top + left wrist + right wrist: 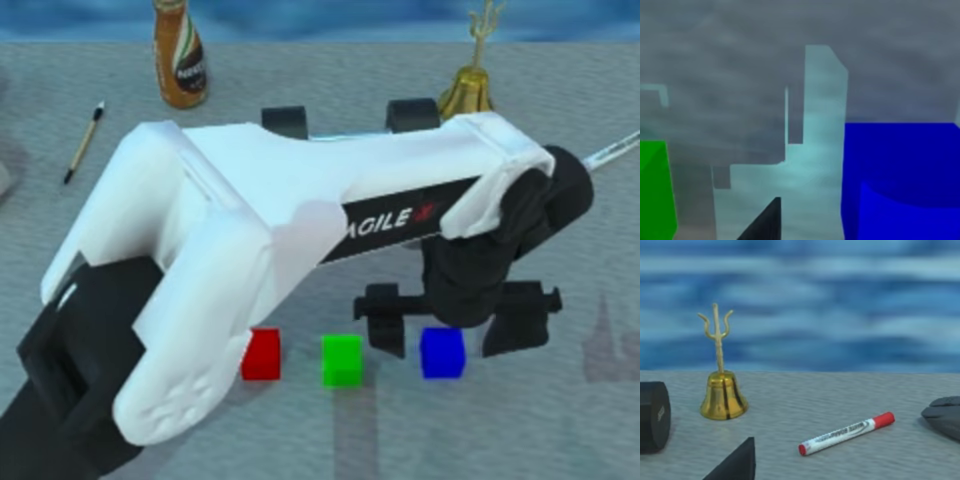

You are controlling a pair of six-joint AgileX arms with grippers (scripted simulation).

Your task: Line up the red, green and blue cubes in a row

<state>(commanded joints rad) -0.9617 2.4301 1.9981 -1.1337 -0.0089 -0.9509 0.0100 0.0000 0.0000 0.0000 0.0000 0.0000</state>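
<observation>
Left gripper [455, 320] straddles the glossy deep-blue cube [442, 352], fingers spread wide, gripping nothing; placement looks finished, so lift clear next.

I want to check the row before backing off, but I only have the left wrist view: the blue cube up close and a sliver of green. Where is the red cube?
Observer: The red cube lies at the left end of the row, left of the green cube. The blue cube is at the right end.
Operator: Is the row straight?
Observer: Roughly. The green cube sits slightly nearer the table's front edge.
Operator: How is my gripper placed?
Observer: The left gripper is open and straddles the blue cube, with one finger on each side and clear of it. The right arm is out of the top view. Its wrist camera faces a brass bell and a marker.
</observation>
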